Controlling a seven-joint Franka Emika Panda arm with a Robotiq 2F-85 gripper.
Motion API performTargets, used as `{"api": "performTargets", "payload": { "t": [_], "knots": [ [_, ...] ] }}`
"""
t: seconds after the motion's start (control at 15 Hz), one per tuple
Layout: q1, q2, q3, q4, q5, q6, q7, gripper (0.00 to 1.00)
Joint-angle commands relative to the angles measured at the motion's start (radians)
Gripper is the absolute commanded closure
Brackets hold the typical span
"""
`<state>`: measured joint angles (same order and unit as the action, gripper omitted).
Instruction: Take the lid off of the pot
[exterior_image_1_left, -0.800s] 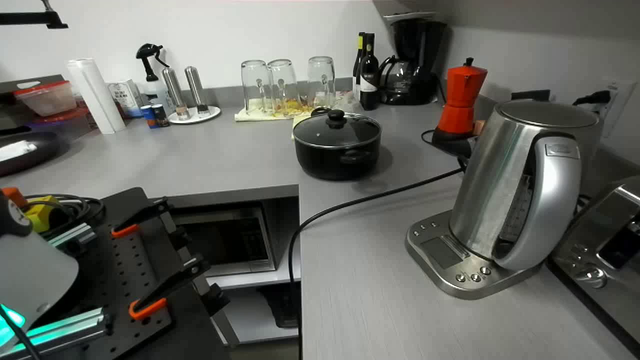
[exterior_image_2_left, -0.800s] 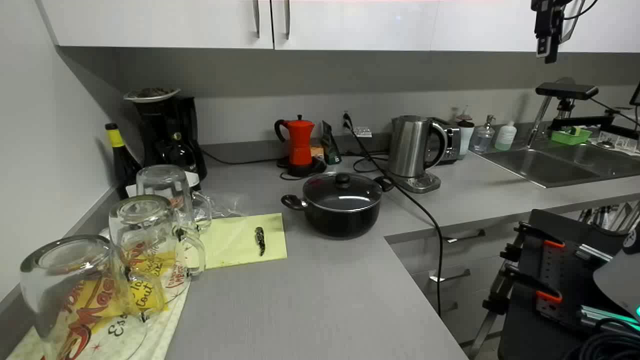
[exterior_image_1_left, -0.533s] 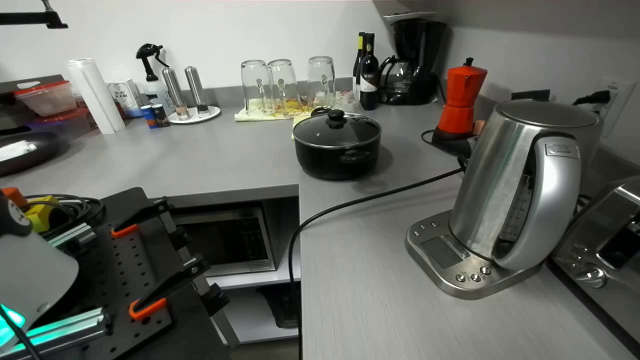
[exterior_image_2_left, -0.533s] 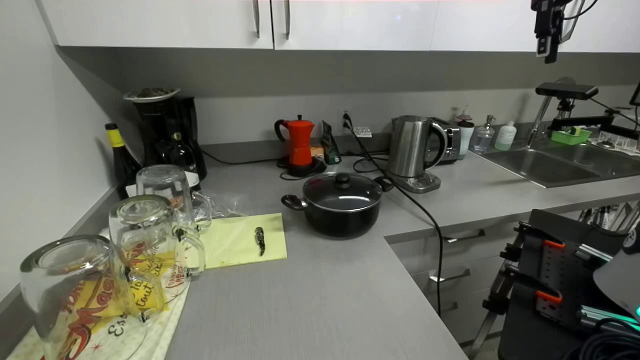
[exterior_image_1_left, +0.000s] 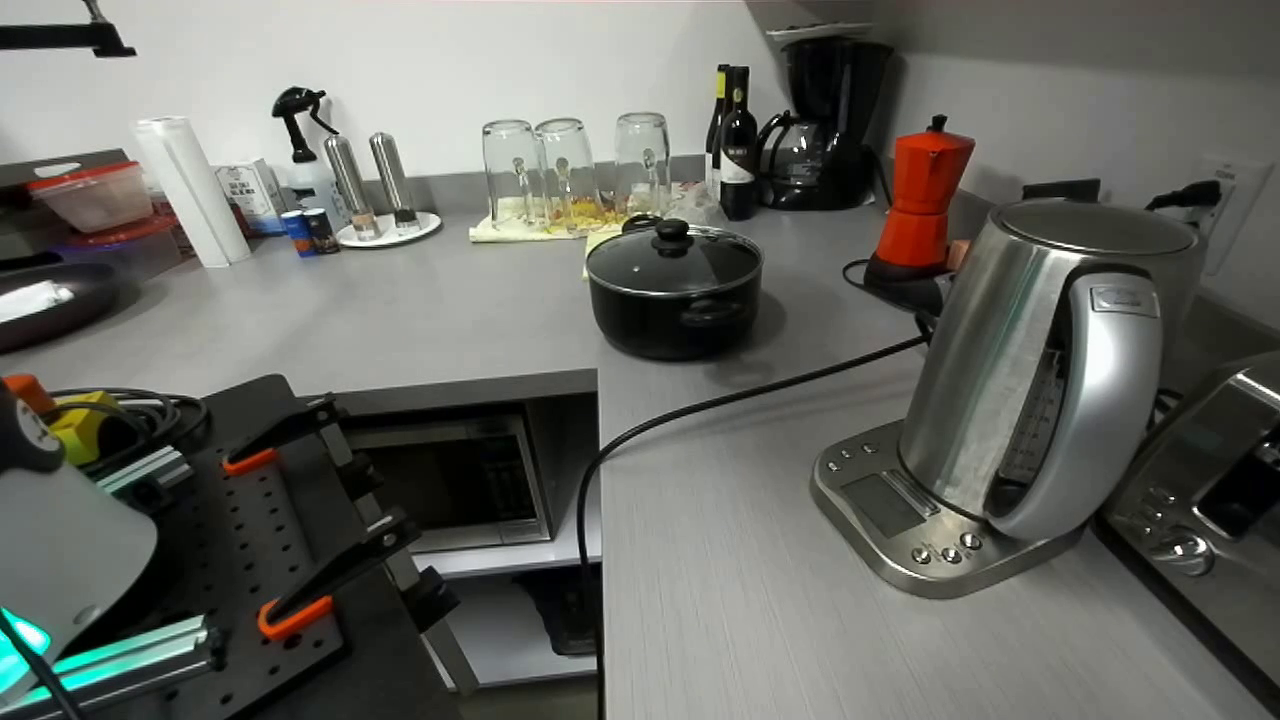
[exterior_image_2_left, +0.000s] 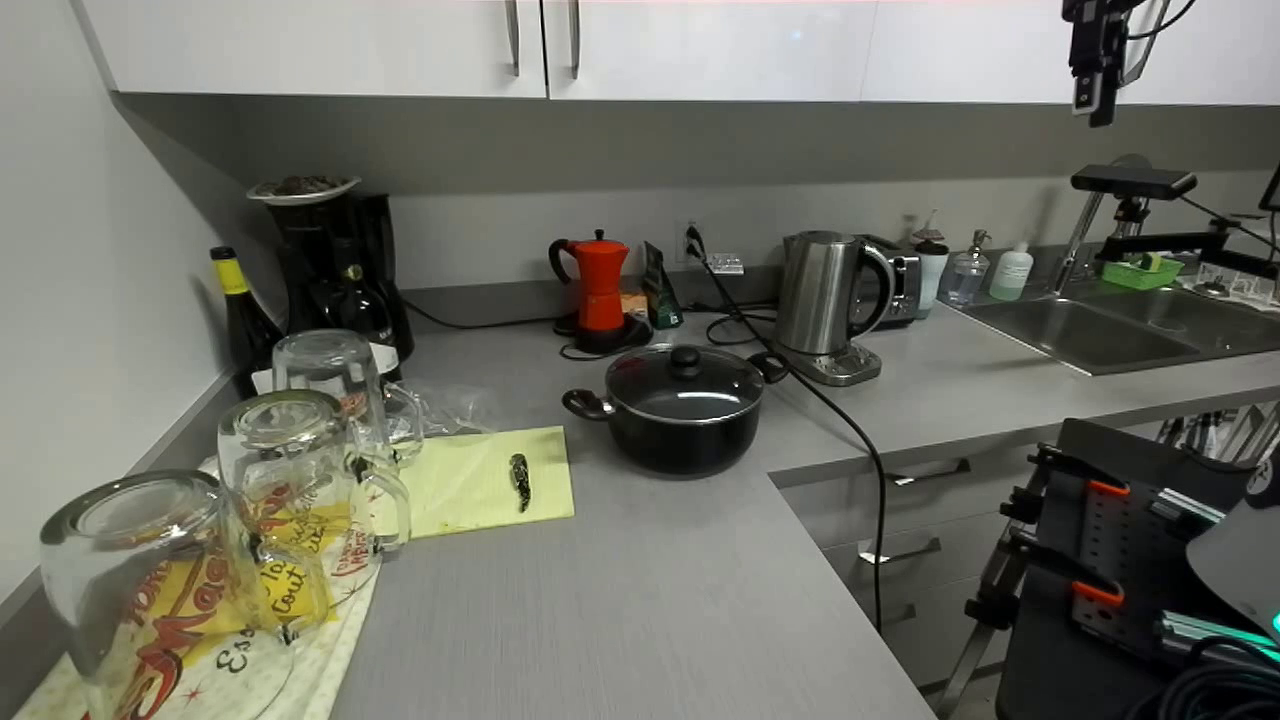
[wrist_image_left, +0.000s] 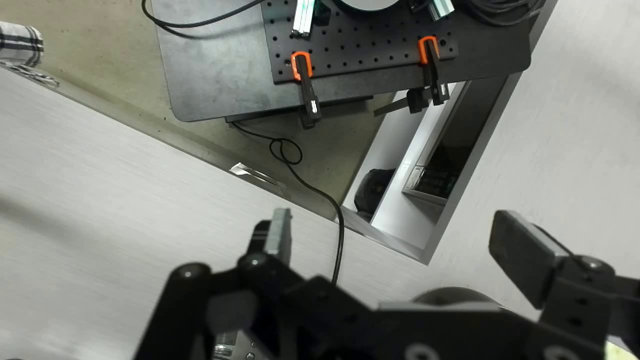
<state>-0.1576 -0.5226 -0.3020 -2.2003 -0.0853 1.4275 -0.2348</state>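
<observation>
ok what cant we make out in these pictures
Inside of the pot: both exterior views, hidden by the dark lid.
Most of the pot: wrist view, hidden behind the claw.
Part of the pan: an exterior view, cut off by the left edge.
Bottle label: an exterior view, print too small.

The lid (exterior_image_1_left: 675, 270) looks like smooth, glossy glass with a metallic rim (exterior_image_1_left: 672, 295) and plastic-looking knob (exterior_image_1_left: 673, 238); the pot (exterior_image_1_left: 670, 328) has a smooth, satiny finish; the electric kettle (exterior_image_1_left: 985, 365) is brushed steel; the mugs (exterior_image_2_left: 290, 460) glass; the countertop (exterior_image_2_left: 560, 620) matt.
</observation>
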Motion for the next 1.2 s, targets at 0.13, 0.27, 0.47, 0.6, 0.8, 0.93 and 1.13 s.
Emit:
{"api": "performTargets", "payload": {
  "t": [0.13, 0.27, 0.47, 0.6, 0.8, 0.93, 1.13],
  "knots": [
    [-0.010, 0.013, 0.011, 0.009, -0.001, 0.005, -0.006, 0.00],
    [0.004, 0.052, 0.024, 0.031, -0.007, 0.020, -0.010, 0.00],
    [0.033, 0.127, 0.067, 0.069, -0.022, 0.059, -0.013, 0.00],
    [0.051, 0.184, 0.098, 0.103, -0.034, 0.078, -0.018, 0.00],
    [0.076, 0.273, 0.136, 0.165, -0.057, 0.102, -0.034, 0.00],
    [0.089, 0.337, 0.160, 0.214, -0.078, 0.116, -0.041, 0.00],
    [0.110, 0.435, 0.194, 0.293, -0.103, 0.140, -0.071, 0.00]
  ]
}}
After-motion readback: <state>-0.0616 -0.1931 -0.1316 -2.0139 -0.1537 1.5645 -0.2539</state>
